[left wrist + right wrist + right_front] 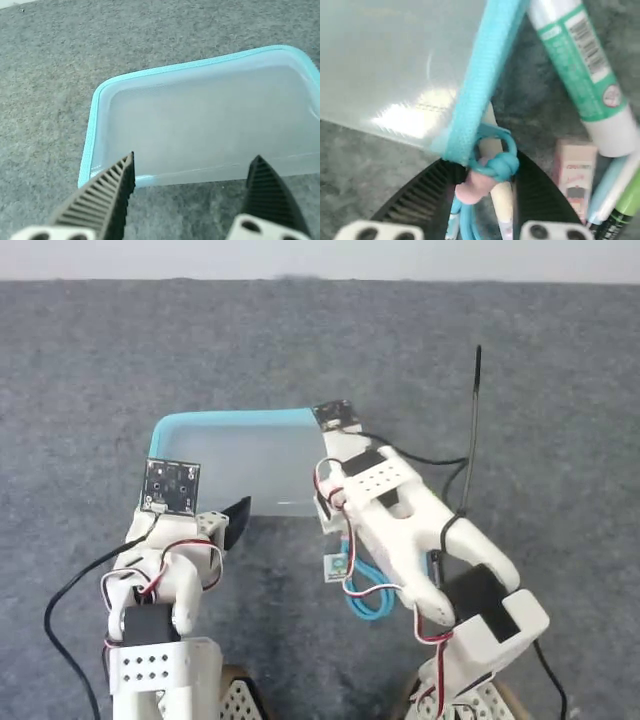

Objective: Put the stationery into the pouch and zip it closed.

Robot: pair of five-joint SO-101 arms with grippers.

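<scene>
A translucent pouch (pixel 240 458) with a light-blue zip edge lies flat on the grey carpet. My right gripper (pixel 482 187) is at the pouch's right end, shut on the pink zipper pull (pixel 475 187) with its knotted blue cord. Beside it lie a green-and-white glue stick (pixel 577 70), a pink eraser (pixel 575 175) and some pens (pixel 615 200), all outside the pouch. My left gripper (pixel 192 192) hovers open just in front of the pouch's (pixel 210 115) near long edge, holding nothing. In the high view the right arm (pixel 400 520) covers most of the stationery.
Grey carpet (pixel 100 360) covers the whole table. A thin black cable (pixel 474 420) rises on the right. A small labelled item (pixel 335 567) lies under the right arm. Open carpet lies behind and to the left of the pouch.
</scene>
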